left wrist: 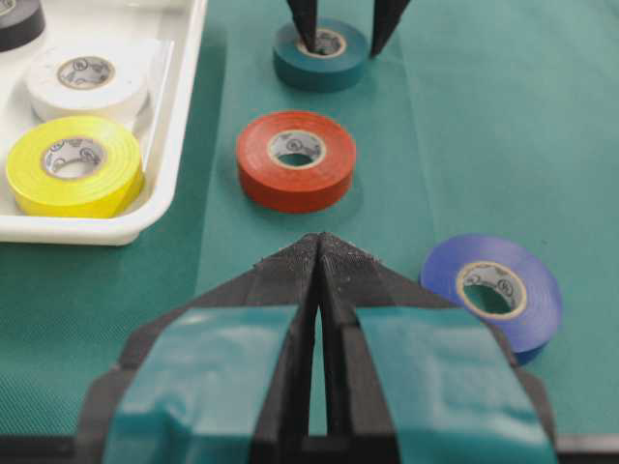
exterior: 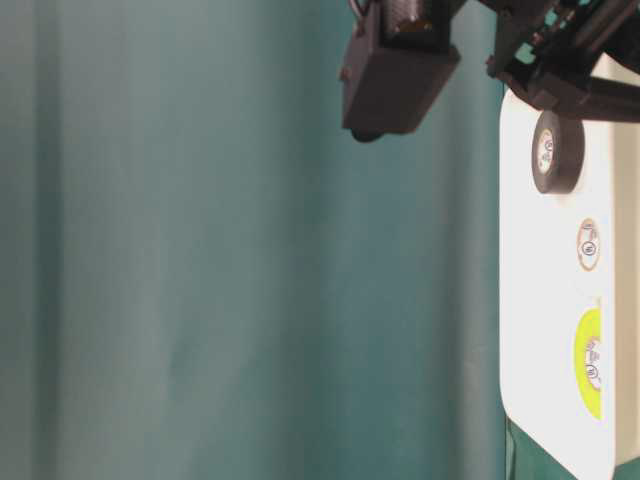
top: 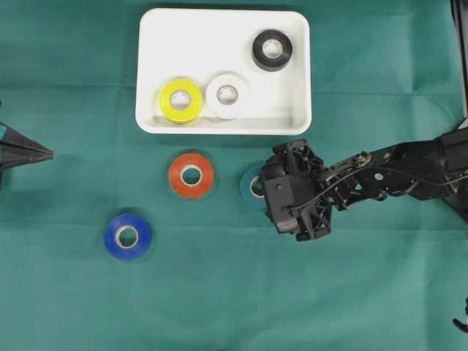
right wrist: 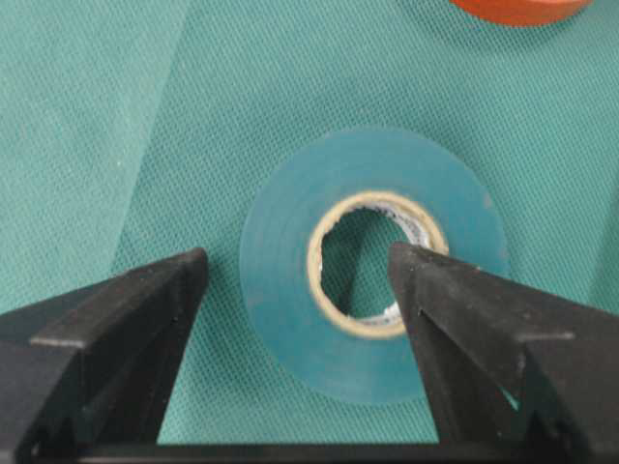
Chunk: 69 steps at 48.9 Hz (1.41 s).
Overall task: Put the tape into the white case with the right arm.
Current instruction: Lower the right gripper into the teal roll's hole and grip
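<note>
A teal tape roll (right wrist: 372, 261) lies flat on the green cloth just in front of the white case (top: 146, 73). My right gripper (right wrist: 298, 256) is open over it. One finger (right wrist: 145, 319) stands outside the roll's rim with a gap, and the other finger (right wrist: 464, 319) sits at the core hole's edge. In the left wrist view the same fingertips (left wrist: 308, 24) straddle one wall of the teal roll (left wrist: 319, 66). The right arm (top: 380, 175) reaches in from the right, and its wrist covers part of the teal roll (top: 251, 186). My left gripper (left wrist: 319, 242) is shut and empty at the far left (top: 40, 153).
Yellow (top: 180, 100), white (top: 227, 96) and black (top: 272, 50) rolls lie inside the case. A red roll (top: 191, 175) sits left of the teal one, and a blue roll (top: 127, 236) lies nearer the front left.
</note>
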Tool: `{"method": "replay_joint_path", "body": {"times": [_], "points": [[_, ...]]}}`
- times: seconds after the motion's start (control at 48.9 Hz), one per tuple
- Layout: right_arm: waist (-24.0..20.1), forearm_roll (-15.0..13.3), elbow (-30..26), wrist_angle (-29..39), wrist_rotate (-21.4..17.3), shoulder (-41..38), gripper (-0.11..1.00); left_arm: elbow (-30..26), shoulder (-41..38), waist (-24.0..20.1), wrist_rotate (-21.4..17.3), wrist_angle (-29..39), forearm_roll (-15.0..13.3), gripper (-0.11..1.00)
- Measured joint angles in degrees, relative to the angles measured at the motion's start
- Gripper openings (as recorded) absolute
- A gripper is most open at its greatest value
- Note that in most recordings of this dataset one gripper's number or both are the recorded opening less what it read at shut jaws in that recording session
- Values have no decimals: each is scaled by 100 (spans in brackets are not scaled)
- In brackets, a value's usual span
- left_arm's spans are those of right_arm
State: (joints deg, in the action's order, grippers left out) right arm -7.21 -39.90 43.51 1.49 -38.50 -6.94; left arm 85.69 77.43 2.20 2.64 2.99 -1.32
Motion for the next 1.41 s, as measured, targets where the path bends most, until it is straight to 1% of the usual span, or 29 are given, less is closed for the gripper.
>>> {"method": "replay_joint_path", "body": {"times": [0.266,0.327,0.388,0.47,0.511,0.572,1.022,1.287,1.41], "points": [[-9,9,-79,44,0,-79,44,9,9,0,0,0,-9,0],[-26,9,-79,70,0,-79,42,9,0,0,0,0,-9,0],[-26,9,-88,97,0,-79,35,9,0,0,0,0,0,0],[-26,9,-105,114,-18,-79,16,9,9,0,0,0,-9,0],[-35,9,-123,141,0,-79,8,9,9,0,-9,0,-9,0],[-35,9,-149,167,-26,-97,2,9,0,0,0,0,-9,0],[-62,9,-193,281,0,-62,2,9,9,0,0,0,0,0],[-290,9,-281,545,0,492,2,9,9,0,-9,0,-9,0],[-352,9,-290,729,9,589,2,9,0,0,0,0,-9,0]]}}
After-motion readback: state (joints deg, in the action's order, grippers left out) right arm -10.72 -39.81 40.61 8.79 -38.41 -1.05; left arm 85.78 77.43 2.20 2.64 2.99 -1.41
